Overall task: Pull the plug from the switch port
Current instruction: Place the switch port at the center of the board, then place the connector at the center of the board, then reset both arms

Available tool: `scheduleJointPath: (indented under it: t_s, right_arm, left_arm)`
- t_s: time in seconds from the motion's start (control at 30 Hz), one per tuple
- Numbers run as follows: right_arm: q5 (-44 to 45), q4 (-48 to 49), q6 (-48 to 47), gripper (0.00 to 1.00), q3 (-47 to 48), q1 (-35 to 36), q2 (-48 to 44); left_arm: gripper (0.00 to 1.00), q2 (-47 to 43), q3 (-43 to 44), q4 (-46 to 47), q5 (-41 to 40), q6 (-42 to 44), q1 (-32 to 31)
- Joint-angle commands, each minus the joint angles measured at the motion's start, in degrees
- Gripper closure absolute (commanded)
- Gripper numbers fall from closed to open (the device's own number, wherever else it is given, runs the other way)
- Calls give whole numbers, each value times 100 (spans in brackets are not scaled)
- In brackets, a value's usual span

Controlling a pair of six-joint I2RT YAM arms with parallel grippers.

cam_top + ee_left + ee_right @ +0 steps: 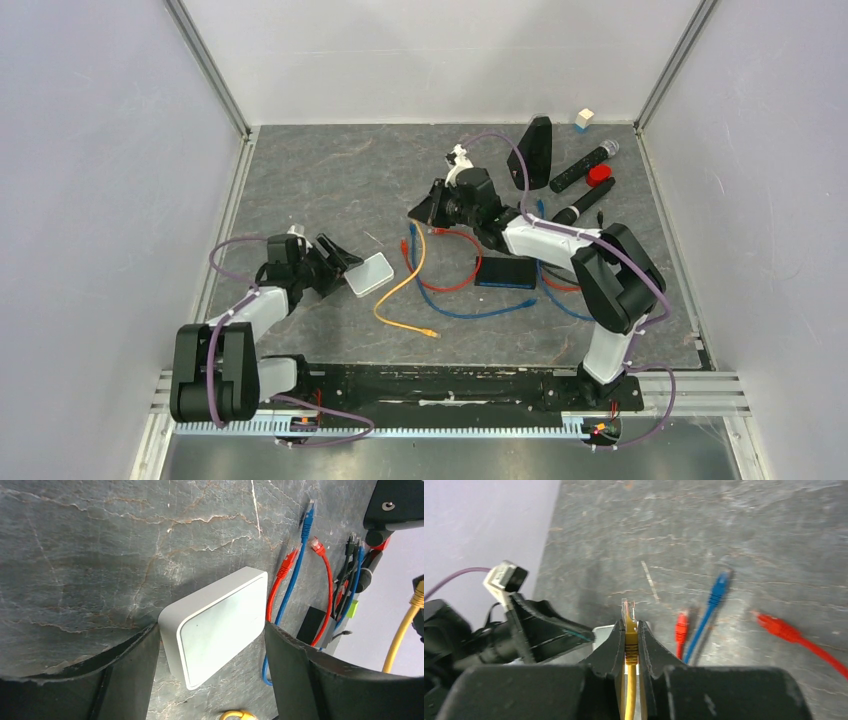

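Observation:
The white switch (368, 272) sits between the fingers of my left gripper (340, 266), which are opening; it fills the left wrist view (220, 625), with no cable in the sides that show. My right gripper (420, 212) is above the table, a little right of the switch, shut on the yellow plug (630, 632), whose clear tip sticks out past the fingertips (616, 642). The yellow cable (405, 285) hangs from it and runs down the table to its loose other plug (430, 332). A corner of the switch (603, 631) shows behind the right fingers.
Red (460, 262) and blue (470, 312) network cables lie in loops around a black box (505, 271). Behind are two black microphones (585, 165), a red cap (600, 175), a black stand (538, 152) and a small white block (584, 119).

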Motion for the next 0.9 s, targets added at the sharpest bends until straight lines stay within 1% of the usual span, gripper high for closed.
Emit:
scheduleJointPath:
  t_s: [0.0,0.07,0.13,0.23,0.33,0.37,0.4,0.47,0.5,0.53,0.57,0.6,0.67,0.7,0.77,0.8,0.87]
  right_arm:
    - [558,-919,-691,100,257,-133,-89]
    - [521,-1025,-775,100,373,-231,63]
    - [518,-1229,-946,100,701,-292,342]
    - [802,-1496,-1175,100,1097,-358,709]
    - [951,-1686,-1450,91,1523,-420,1091]
    - [942,-1912,-1545,85,1740,-430,1241]
    - [920,-2082,-1633,77,1910,-436,1413]
    - [902,-2291,-1785,57,2096,-453,1498]
    - [930,-2265,-1852,45,2037,-458,1419]
    - [956,-2216,-1960,37,1918,-465,1251]
    - [1007,-2152,-2079,31,1817,-467,1034]
    - [1088,-2118,-2192,26,1715,-468,825]
    - [1273,-2093,-2445,21,1531,-471,324]
    - [1320,-2091,-2581,12,1414,-482,1]
    - [1700,-2055,-2759,5,1059,-487,-596]
    - [1869,-1994,-2814,3,761,-510,-955]
    - [2332,-1853,-2845,2,131,-563,-1614]
  left_arm:
    - [19,87,111,-602,-315,400,6]
    - [18,-45,145,-722,-375,404,5]
    - [18,-269,189,-887,-490,425,11]
    - [17,-682,295,-1230,-671,493,10]
    - [17,-1202,413,-1556,-935,574,7]
    - [17,-1354,440,-1621,-996,614,10]
    - [16,-1538,467,-1703,-1058,647,10]
    - [16,-1807,511,-1820,-1176,686,8]
    - [16,-1927,561,-1897,-1241,712,13]
    - [16,-2003,622,-1988,-1303,747,8]
    - [16,-2080,679,-2047,-1420,756,8]
    - [16,-2133,756,-2127,-1519,778,5]
    - [16,-2188,884,-2165,-1641,825,9]
    - [16,-2176,973,-2182,-1683,853,12]
    - [15,-2093,1171,-2207,-1719,921,9]
    - [15,-2042,1260,-2245,-1724,970,6]
    - [15,-1913,1526,-2361,-1723,1034,12]
